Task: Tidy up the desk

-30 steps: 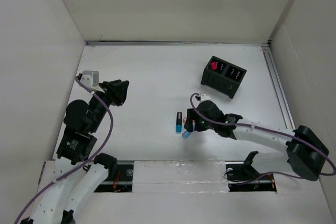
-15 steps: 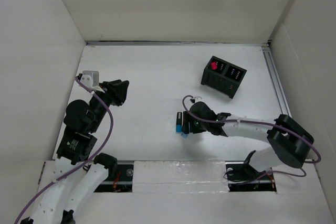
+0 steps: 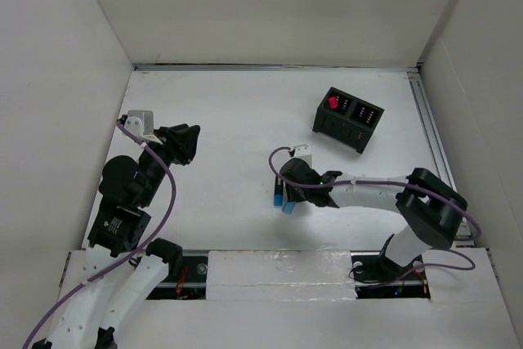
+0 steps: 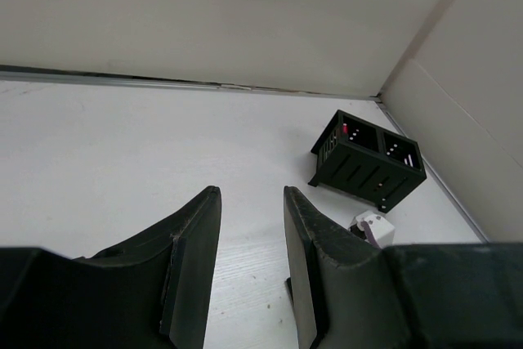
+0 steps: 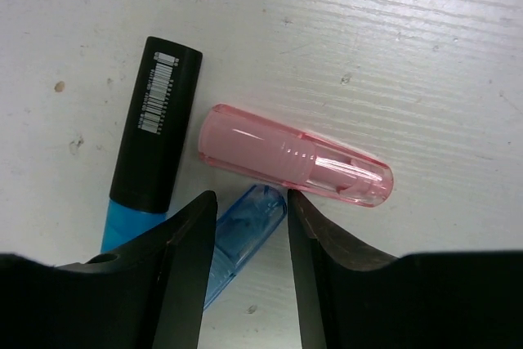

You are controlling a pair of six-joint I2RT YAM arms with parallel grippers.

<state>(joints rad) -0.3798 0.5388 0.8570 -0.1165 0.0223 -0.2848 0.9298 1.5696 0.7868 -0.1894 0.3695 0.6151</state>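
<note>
Reaching further left than a second ago, the right arm now has its right gripper [image 3: 288, 191] low over a small cluster of pens near the middle of the large, flat, matte white desk [image 3: 237, 112], while the left arm has not shifted. From above, only a black-capped marker with a bright blue body [image 3: 279, 190] and a blue tip just below it can be seen; the arm's head covers the rest. The right wrist camera shows more: a clear pink plastic tube [image 5: 294, 157] lies just beside the marker, and a clear blue plastic cap [image 5: 245, 226] sits tilted between the two black fingers [image 5: 184, 271]. Those jaws stand narrowly apart on either side of the cap, and whether they press on it cannot be told. Well apart at the left side, the left gripper [image 4: 252, 202] hangs above the desk with a narrow gap and nothing in it. Its camera looks across to a black slotted organiser box [image 4: 368, 165] by the far right, something pink in one compartment
</note>
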